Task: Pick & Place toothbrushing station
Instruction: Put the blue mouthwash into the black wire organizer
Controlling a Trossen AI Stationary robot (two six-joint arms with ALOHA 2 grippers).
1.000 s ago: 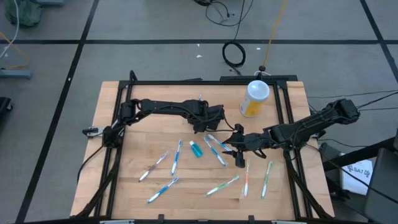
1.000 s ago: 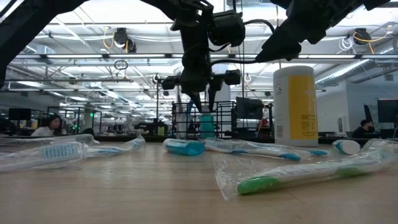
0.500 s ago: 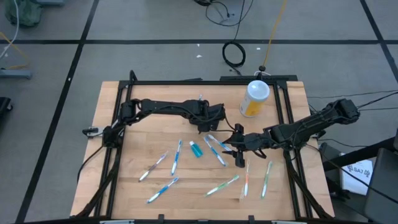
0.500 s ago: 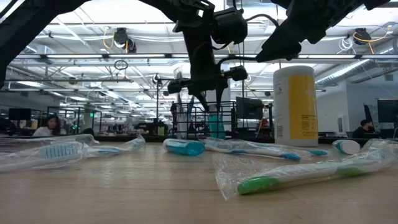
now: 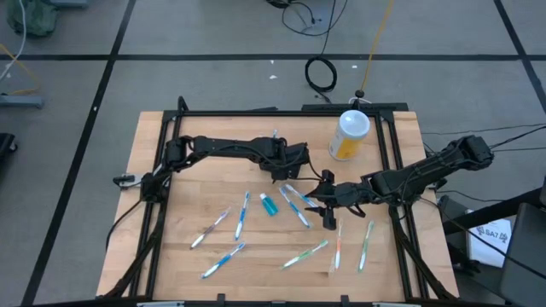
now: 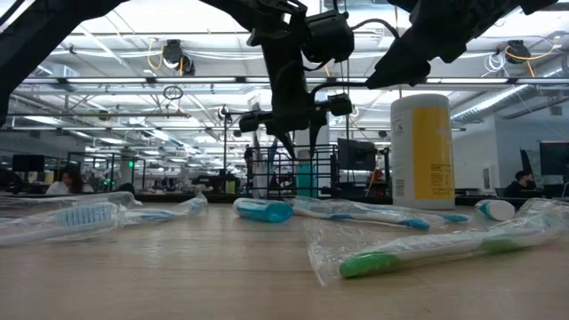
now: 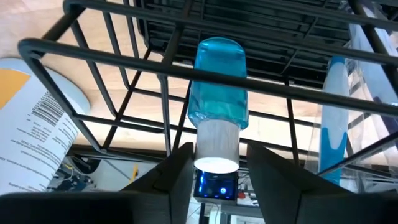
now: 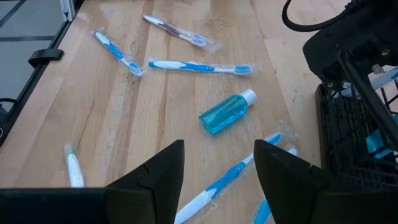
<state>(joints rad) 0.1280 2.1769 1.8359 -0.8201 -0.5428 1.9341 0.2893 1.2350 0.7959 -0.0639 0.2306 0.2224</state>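
Note:
The black wire caddy [image 7: 124, 62] stands on the table behind the middle, mostly under my left gripper in the high view, and also shows in the low view [image 6: 267, 173]. A small blue bottle [image 7: 217, 81] with a white cap stands in one compartment, cap up. A wrapped toothbrush [image 7: 333, 112] stands in the caddy beside it. My left gripper [image 5: 287, 162] points down over the caddy, open, its fingers on either side of the cap [image 7: 216, 149]. My right gripper [image 5: 327, 203] hovers open and empty to the caddy's near right.
A yellow bottle with a white lid [image 5: 350, 135] stands at the far right. A second blue bottle [image 5: 269, 205] and several wrapped toothbrushes [image 5: 241, 213] lie over the near half of the table. A black frame [image 5: 281, 111] rims the table.
My left gripper has gone a little toward the table's right edge with the blue bottle and has opened its fingers. The bottle now stands in the caddy, below the fingertips. My right gripper has kept still.

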